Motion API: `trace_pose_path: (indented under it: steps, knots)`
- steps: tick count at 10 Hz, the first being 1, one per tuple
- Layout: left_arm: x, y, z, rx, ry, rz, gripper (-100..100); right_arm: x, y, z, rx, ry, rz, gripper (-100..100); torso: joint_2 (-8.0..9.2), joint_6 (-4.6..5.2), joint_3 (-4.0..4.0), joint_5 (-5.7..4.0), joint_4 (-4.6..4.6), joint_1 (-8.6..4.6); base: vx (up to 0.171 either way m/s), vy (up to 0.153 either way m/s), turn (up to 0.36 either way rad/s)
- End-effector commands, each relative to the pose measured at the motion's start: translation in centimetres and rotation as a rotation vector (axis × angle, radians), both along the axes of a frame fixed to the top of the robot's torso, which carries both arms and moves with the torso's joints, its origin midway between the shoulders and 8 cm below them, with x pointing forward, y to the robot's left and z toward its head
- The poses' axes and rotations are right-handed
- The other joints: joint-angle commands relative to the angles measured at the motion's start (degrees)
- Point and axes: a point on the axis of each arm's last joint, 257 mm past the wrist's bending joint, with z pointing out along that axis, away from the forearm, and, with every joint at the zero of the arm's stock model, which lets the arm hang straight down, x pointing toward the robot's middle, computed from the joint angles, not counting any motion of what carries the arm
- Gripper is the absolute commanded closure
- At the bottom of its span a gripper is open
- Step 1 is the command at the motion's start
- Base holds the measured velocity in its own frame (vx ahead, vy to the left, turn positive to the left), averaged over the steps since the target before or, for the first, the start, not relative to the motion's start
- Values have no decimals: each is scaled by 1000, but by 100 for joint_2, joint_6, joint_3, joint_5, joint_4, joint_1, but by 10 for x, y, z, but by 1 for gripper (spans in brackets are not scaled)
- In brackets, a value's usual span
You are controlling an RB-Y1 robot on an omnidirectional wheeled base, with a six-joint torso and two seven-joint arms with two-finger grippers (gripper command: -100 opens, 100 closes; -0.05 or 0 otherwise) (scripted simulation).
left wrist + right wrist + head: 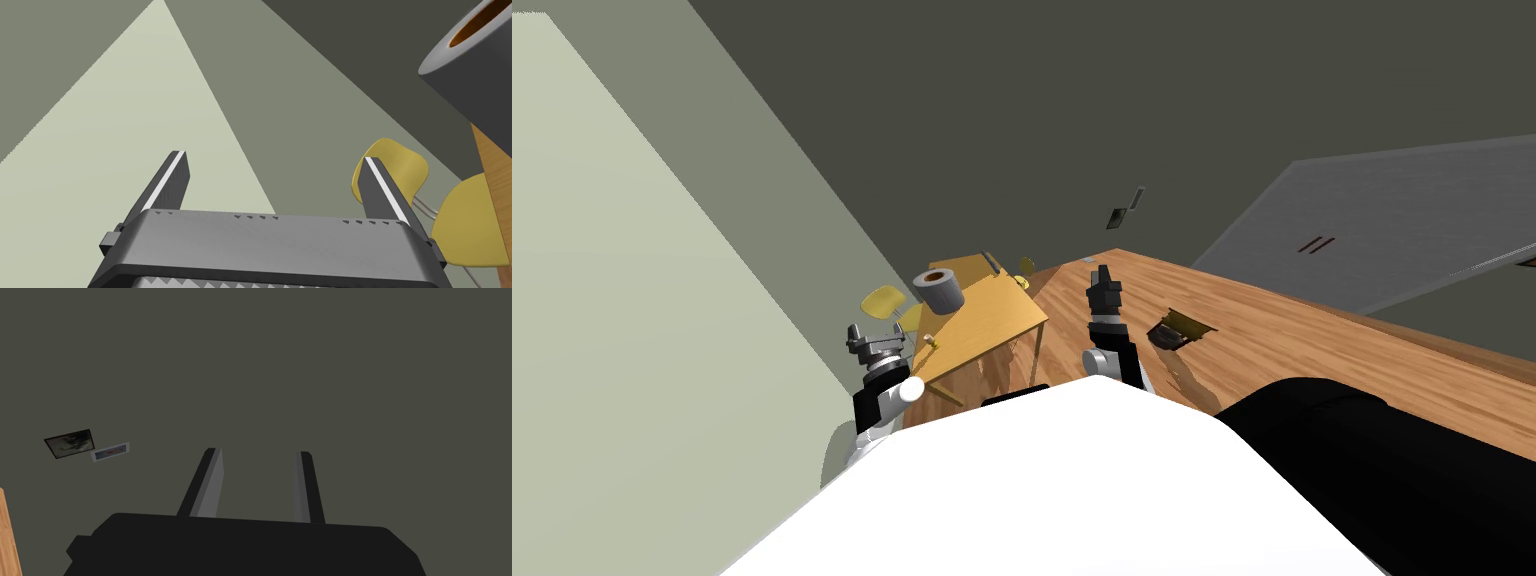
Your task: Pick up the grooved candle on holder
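Note:
A small wooden table stands ahead of me on the left. On its far end sits a grey cylinder with a brown hollow top, which looms close beside my left gripper as the grey cylinder. A tiny pale object, too small to identify, rests at the table's near left corner. My left gripper hangs just left of that corner, open and empty. My right gripper is raised to the right of the table, its fingers apart with nothing between them.
Yellow chairs stand beyond the table's left side, near my left fingers. The wooden floor with a dark object runs off to the right. A pale wall closes the left side.

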Motion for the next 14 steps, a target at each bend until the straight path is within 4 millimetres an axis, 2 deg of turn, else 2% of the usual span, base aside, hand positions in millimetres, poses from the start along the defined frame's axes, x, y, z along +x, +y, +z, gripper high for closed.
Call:
trace_pose_path:
  steps: [1,2,3,4,5,11,14]
  knots:
    - [4,12,-11,-53,0,16,-100,0,0,0,0,0,0,0,0,0,0,0,0,0,0,-21,-100]
    - [4,14,-22,-59,23,21,-100,0,0,0,0,0,0,0,-1,2,0,0,0,-3,-2,-22,-47]
    - [7,25,-28,-108,14,35,-100,0,0,0,0,0,0,0,0,-1,0,-1,0,-2,-1,-27,-89]
    - [5,27,-44,-116,45,42,-100,0,0,0,0,0,0,0,-1,2,0,-1,0,-4,2,-21,-45]
    - [8,37,-49,-164,35,56,-100,0,0,0,0,0,0,0,-1,0,-1,-1,0,-3,5,-28,-96]
    - [1,69,-120,-335,111,132,-100,0,0,0,0,0,0,0,-3,-1,-2,1,-1,4,9,-11,-77]
    - [-3,77,-142,-389,133,158,-100,0,0,0,0,0,0,0,-6,1,-3,0,-1,4,14,0,-58]
